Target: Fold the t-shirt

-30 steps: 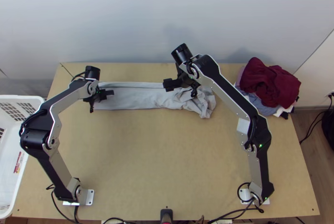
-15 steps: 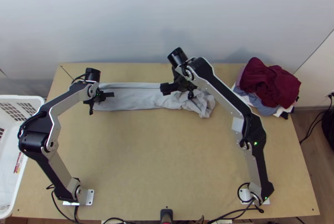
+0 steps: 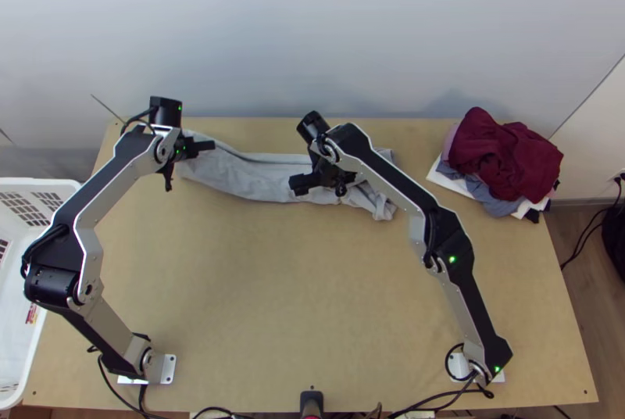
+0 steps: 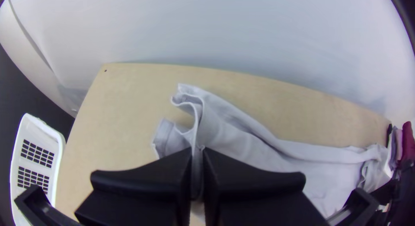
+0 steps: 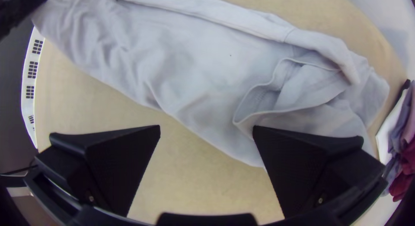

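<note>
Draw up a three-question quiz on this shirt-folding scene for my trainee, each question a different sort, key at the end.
1. True or false: the black left gripper pinches the pale grey cloth t-shirt near its left end.
2. What lies toward the far right corner of the light wooden table?
A. a white plastic basket
B. a mixed-colour heap of clothes
C. a black metal tray
3. Fill in "open" or "shut": the black right gripper is ____.

Key: 1 true; 2 B; 3 open.

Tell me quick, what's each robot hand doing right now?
Left gripper: closed, holding one end of the grey t-shirt.
Right gripper: open, holding nothing.
</note>
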You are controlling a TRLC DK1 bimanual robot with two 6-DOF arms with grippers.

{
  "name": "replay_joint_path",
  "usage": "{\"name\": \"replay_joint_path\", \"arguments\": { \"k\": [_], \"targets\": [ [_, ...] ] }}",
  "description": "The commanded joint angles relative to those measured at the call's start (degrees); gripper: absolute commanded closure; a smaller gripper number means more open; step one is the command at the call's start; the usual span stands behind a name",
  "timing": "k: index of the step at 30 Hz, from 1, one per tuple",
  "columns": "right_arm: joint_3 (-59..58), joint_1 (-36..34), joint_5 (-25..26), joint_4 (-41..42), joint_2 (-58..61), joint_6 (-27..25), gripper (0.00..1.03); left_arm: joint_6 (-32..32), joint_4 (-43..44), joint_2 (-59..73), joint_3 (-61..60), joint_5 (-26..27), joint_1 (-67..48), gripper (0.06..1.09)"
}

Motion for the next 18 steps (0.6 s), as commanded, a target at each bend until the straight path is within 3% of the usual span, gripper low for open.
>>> {"name": "replay_joint_path", "arguments": {
  "k": [1, 11, 18],
  "targets": [
    [-0.5, -0.7, -0.2, 0.1, 3.8, 0.0, 0.03, -0.7, -0.8, -2.0, 6.9, 0.1, -3.5, 1.05],
    [-0.4, -2.3, -0.2, 0.0, 5.7, 0.6, 0.03, -5.0, 0.0, -4.4, 12.9, 4.5, -10.4, 1.05],
    [-0.1, -4.5, -0.9, 0.0, -3.8, 1.3, 0.03, -5.0, 0.1, -4.3, 13.6, 6.8, -12.8, 1.05]
  ]
}}
